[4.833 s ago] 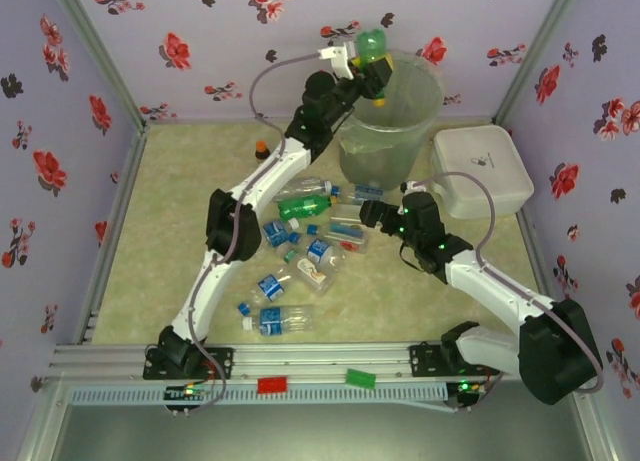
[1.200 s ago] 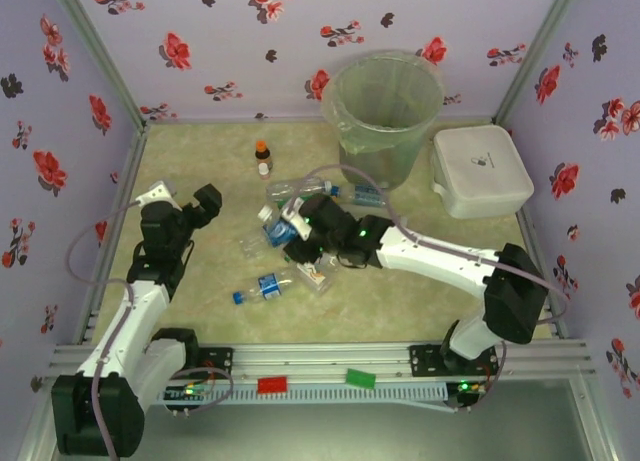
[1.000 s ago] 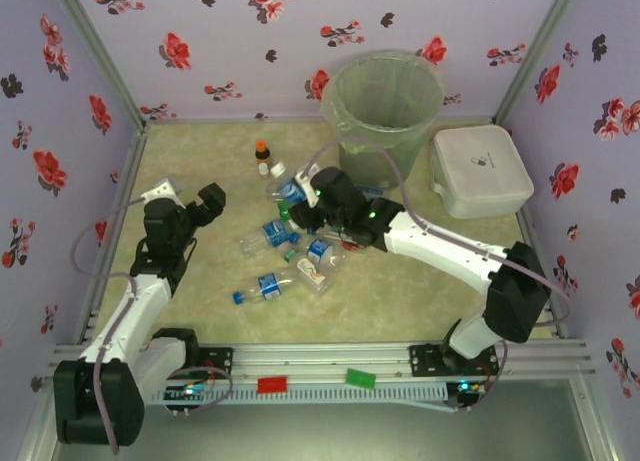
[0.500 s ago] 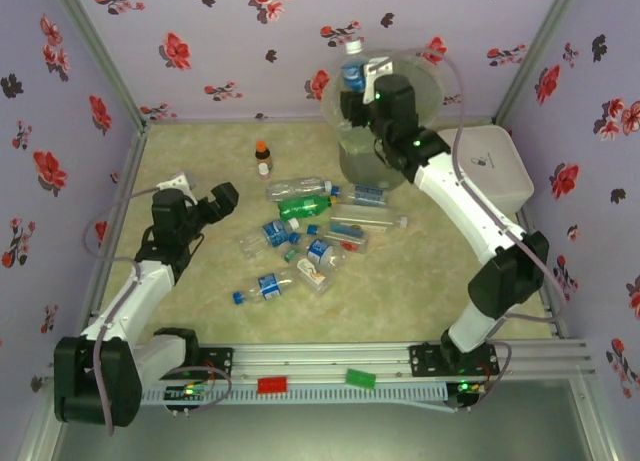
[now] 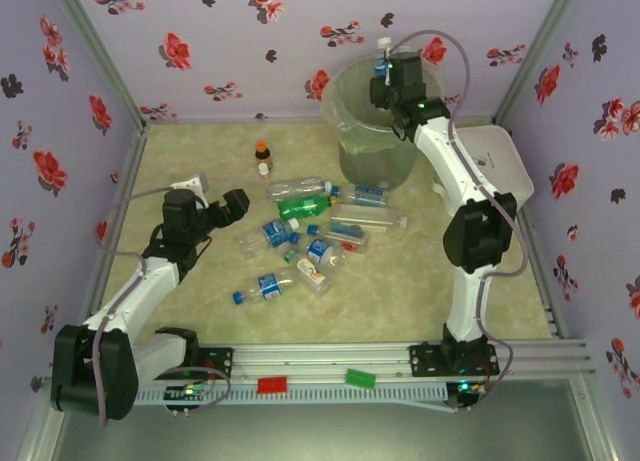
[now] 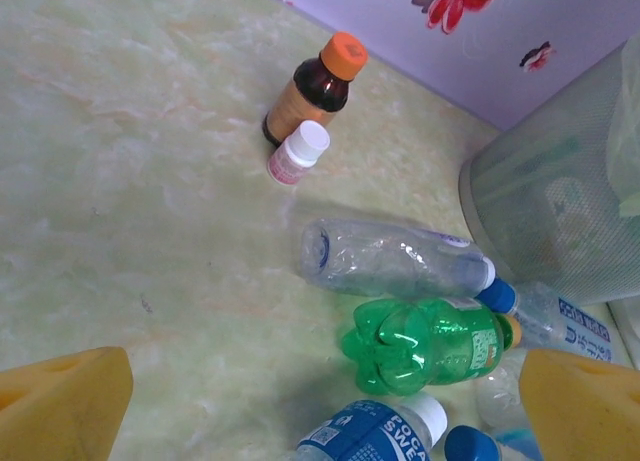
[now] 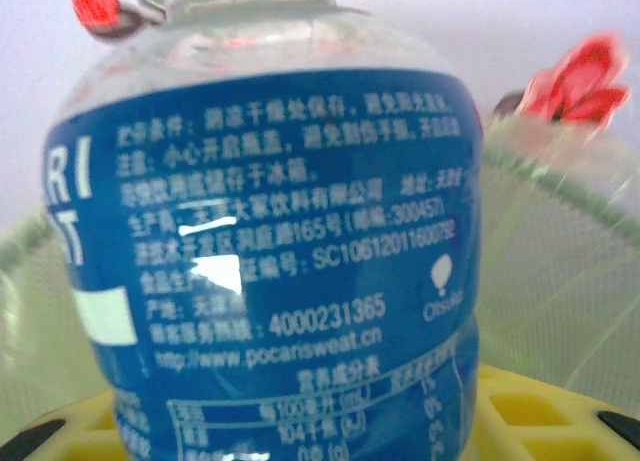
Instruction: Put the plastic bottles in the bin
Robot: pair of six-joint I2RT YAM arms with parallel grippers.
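Looking across from the left: the left hand hovers low over the pale green table, well left of the round translucent grey-green bin. Its fingers are spread wide and it's holding nothing. It points at the loose pile of small clear and green plastic bottles, so my guess is it's lining up a pick.

Its wrist view looks right at a crumpled clear bottle and a ribbed green plastic bottle, both lying on their sides just left of the bin's foot. The brown orange-capped bottle and a tiny white-capped pink one stand upright farther left of the bin, apart from the pile. Not task stuff, I reckon.

Then the right hand is up over the bin's mouth, pinching a clear plastic bottle with a blue label, cap up. I'd say it's held there so it drops inside when let go.

Just right of the bin sits the white rounded-square lidded box.
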